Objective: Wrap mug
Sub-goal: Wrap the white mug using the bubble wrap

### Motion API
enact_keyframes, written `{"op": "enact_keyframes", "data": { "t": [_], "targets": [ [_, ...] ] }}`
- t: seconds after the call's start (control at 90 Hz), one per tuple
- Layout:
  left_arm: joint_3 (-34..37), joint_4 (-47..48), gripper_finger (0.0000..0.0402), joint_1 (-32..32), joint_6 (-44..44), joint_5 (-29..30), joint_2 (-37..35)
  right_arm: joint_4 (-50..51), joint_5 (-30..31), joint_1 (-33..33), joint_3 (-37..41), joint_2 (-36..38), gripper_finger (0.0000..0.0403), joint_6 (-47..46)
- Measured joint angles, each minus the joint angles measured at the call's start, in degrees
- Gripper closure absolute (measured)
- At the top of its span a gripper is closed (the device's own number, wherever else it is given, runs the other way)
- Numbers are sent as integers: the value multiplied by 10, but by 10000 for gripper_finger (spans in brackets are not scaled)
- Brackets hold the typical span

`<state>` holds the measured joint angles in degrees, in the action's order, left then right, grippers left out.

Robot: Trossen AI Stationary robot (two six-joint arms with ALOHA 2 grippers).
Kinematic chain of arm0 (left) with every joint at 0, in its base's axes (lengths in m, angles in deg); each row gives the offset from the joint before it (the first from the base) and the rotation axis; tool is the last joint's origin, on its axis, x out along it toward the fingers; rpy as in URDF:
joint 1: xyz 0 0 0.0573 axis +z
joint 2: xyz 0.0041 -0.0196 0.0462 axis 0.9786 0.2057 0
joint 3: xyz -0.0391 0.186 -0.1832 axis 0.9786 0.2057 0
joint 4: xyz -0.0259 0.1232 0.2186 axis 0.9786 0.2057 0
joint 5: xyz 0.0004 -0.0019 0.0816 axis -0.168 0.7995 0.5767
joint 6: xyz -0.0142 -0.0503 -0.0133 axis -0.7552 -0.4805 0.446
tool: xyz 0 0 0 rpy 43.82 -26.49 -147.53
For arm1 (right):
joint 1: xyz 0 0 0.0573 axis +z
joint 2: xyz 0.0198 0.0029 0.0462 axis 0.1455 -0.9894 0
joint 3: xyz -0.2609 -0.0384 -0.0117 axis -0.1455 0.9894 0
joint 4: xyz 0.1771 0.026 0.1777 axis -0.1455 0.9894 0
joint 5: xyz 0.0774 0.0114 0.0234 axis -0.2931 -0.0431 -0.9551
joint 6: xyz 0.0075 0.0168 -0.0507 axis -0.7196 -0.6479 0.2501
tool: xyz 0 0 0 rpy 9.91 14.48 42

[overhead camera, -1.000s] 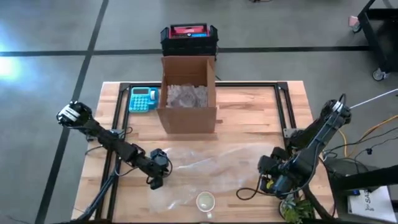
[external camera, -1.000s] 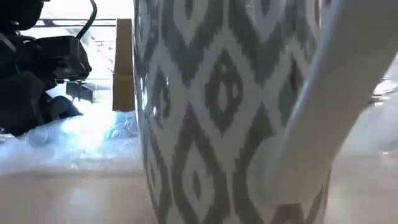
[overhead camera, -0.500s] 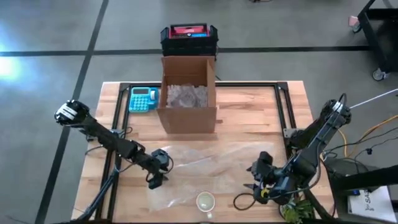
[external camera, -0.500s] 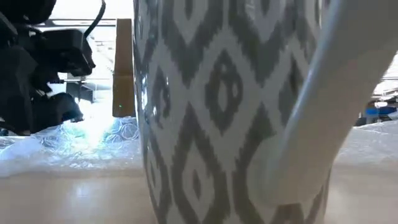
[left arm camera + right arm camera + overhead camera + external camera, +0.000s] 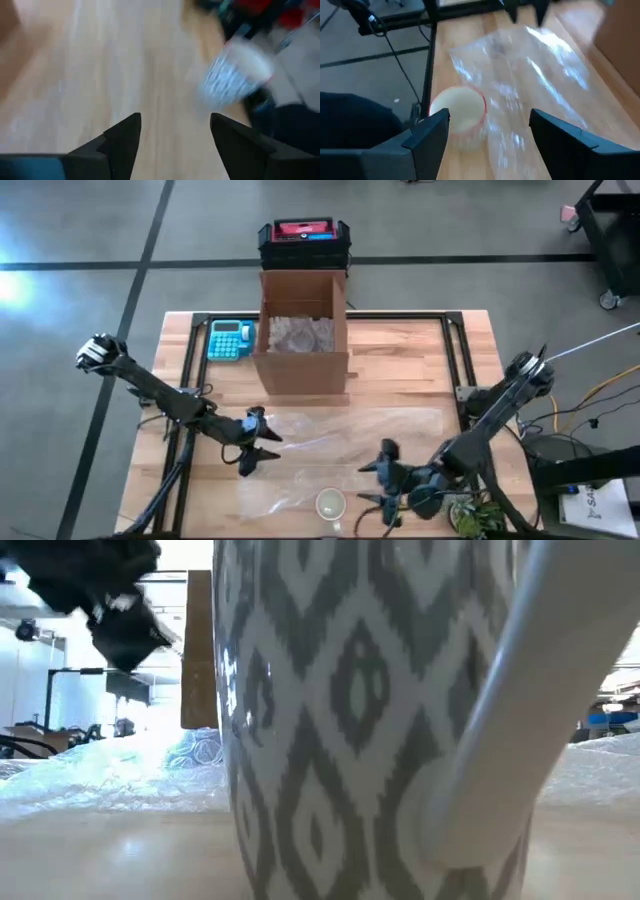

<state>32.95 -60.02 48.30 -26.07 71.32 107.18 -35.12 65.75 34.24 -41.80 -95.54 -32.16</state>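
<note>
Grey floor [image 5: 80, 330] with dark lines, bright room

A blue calculator [image 5: 230, 340] lies near the table's [image 5: 400, 370] far left corner, beside an open cardboard box [image 5: 303, 332]; a black crate [image 5: 304, 242] stands beyond the far edge.

A white ceramic mug [image 5: 380, 720] carries a grey diamond pattern, with a plain white handle and pale inside. It stands beside a clear, glinting sheet of bubble wrap [image 5: 340, 445] on a light wooden tabletop [image 5: 400, 360]. Farther off are a plain brown cardboard box [image 5: 303, 330], a turquoise calculator [image 5: 230, 339], and a black-and-red case [image 5: 304, 237].
</note>
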Motion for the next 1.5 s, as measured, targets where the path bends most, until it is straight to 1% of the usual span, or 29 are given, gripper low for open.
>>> {"op": "enact_keyframes", "data": {
  "t": [0.067, 0.167, 0.244, 0.289, 0.411, 0.478, 0.522, 0.6, 0.744, 0.9, 1.111, 1.233, 1.5],
  "targets": [
    [0, -11, 188, -1, 15, 0, -2, -26, -46, -19, -15, -32, 136, 37],
    [0, -8, 195, -1, 16, 1, 4, -30, -128, -47, -59, -84, 133, 69],
    [0, -6, 201, -1, 17, 1, 14, -12, -161, -63, -103, -121, 134, 102],
    [0, -8, 204, -1, 17, 1, 20, 28, -165, -72, -132, -139, 136, 109],
    [0, -9, 214, -1, 17, 1, 35, 188, -178, -97, -221, -179, 146, 100],
    [0, -8, 220, -1, 17, 1, 43, 259, -203, -108, -258, -199, 153, 97],
    [0, -8, 223, -1, 17, 1, 47, 279, -228, -114, -276, -215, 158, 93],
    [0, -8, 230, -1, 17, 1, 51, 285, -271, -116, -297, -240, 167, 93],
    [0, -9, 241, -1, 17, 1, 52, 298, -272, -122, -333, -280, 185, 97],
    [0, -8, 251, -1, 16, 1, 53, 364, -269, -133, -378, -321, 204, 93],
    [0, -10, 264, -1, 12, 1, 53, 408, -275, -136, -403, -340, 238, 98],
    [0, -11, 270, -1, 12, 1, 53, 412, -273, -138, -397, -340, 269, 97],
    [0, -13, 285, -1, 12, 1, 54, 420, -273, -142, -392, -340, 360, 100]
  ]
}}
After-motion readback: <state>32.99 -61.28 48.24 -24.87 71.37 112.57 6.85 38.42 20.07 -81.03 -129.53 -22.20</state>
